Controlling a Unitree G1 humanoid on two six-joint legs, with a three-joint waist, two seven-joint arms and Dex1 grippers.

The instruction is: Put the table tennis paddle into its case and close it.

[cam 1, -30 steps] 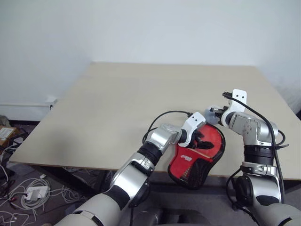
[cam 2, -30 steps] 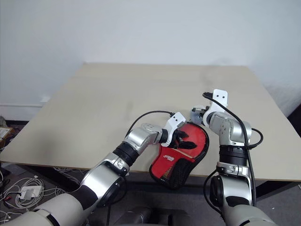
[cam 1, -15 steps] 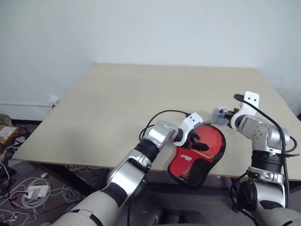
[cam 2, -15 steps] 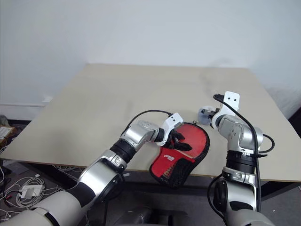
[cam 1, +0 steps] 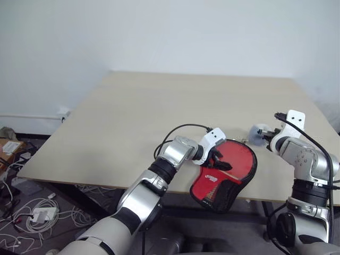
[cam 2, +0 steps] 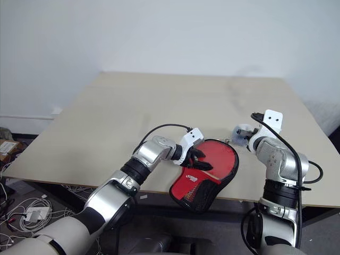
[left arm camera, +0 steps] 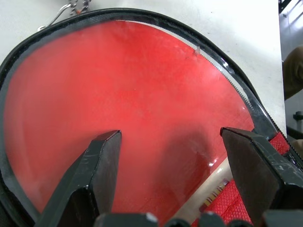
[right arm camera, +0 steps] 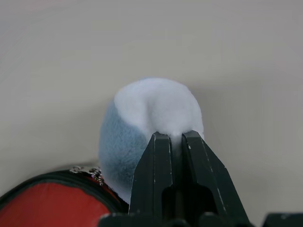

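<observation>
The red case (cam 1: 212, 183) lies at the table's near edge, its narrow end with the black mesh hanging over. The table tennis paddle (left arm camera: 128, 94) lies inside it: its red face sits within the black zipper edge (left arm camera: 227, 66), and a bit of the wooden handle (left arm camera: 215, 184) shows. My left gripper (cam 1: 217, 158) is open, its fingers (left arm camera: 102, 165) spread over the red face. To the right, my right gripper (cam 2: 248, 133) is shut on a small grey-white plush ball (right arm camera: 151, 111). A short chain (right arm camera: 87, 171) joins the ball to the case's rim.
The beige table (cam 1: 159, 106) stretches wide behind the case. Its near edge runs just under the case, and its right edge lies close to my right arm. Cables and a power strip (cam 1: 40, 215) lie on the floor at the left.
My right gripper has drawn the plush ball to the right, away from the case's top. My left gripper has shifted slightly left and stays open over the paddle.
</observation>
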